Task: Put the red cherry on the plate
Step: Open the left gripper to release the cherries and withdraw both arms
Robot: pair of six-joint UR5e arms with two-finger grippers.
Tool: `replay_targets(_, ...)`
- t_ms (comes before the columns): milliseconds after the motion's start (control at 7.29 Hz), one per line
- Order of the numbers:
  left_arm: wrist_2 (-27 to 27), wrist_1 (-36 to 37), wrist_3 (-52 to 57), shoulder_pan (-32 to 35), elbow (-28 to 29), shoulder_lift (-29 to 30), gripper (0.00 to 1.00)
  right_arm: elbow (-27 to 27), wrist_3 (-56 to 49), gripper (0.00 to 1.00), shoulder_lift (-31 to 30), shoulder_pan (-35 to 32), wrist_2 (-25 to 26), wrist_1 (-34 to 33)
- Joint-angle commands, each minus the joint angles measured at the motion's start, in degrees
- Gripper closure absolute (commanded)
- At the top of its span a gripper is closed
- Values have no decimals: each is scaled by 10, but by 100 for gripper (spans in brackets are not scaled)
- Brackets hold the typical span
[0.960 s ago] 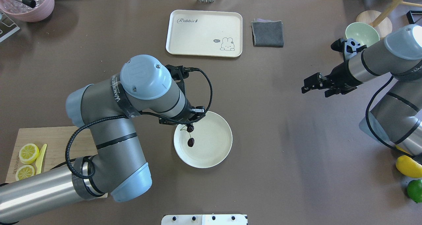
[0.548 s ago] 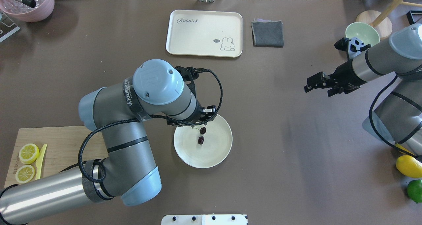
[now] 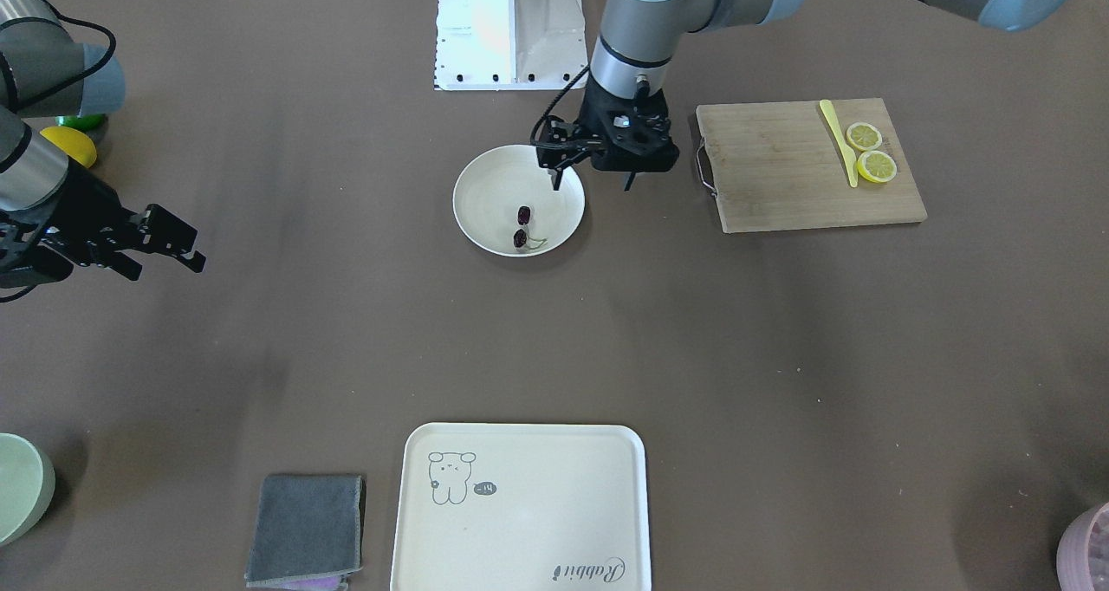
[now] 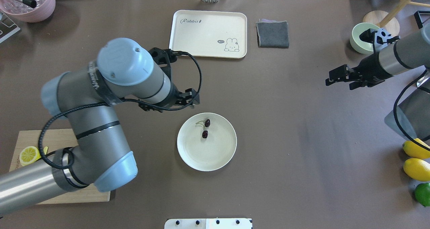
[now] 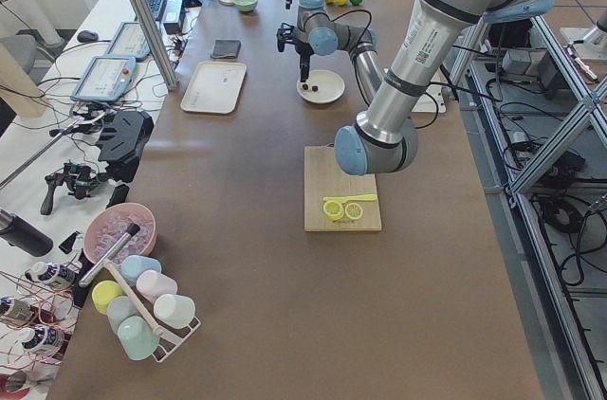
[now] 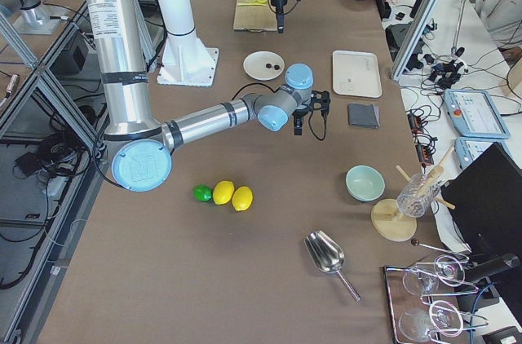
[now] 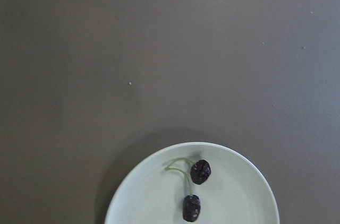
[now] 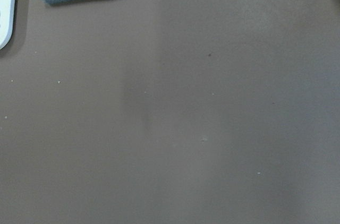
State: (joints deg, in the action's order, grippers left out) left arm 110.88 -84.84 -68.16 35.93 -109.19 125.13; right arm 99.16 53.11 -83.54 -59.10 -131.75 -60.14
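Note:
The red cherry (image 4: 205,128), two dark maroon fruits on one greenish stem, lies loose inside the round cream plate (image 4: 208,156) at mid-table. It also shows in the left wrist view, cherry (image 7: 194,187) on the plate (image 7: 239,203), and from the front as cherry (image 3: 522,227) on the plate (image 3: 494,188). My left gripper (image 3: 592,184) hangs open and empty over the plate's edge on the robot's side, clear of the fruit. Far off to the side, my right gripper (image 3: 166,269) hovers open above bare table with nothing in it.
A rabbit tray (image 4: 208,34) and a grey cloth (image 4: 272,34) lie at the back. A pale green bowl (image 4: 356,42) sits behind the right arm. Lemons and a lime (image 4: 421,191) are at the right edge. The cutting board (image 3: 780,171) with lemon slices is under the left arm.
The left gripper has let go of the cherry, which now rests on the plate, and has pulled away from the plate's middle. The right arm has drawn back to the right.

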Motion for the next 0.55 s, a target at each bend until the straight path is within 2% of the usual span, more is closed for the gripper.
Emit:
replay_targets(0, 64, 95, 188, 112, -58, -57, 2, -2, -188, 0, -34, -100, -49, -68)
replay_targets(137, 66, 100, 302, 167, -86, -130, 2, -3, -270, 0, -36, -140, -60, -118)
replay_targets(411, 145, 100, 563, 311, -77, -235, 2, -6, -406, 0, -57, -196, -60, -180)
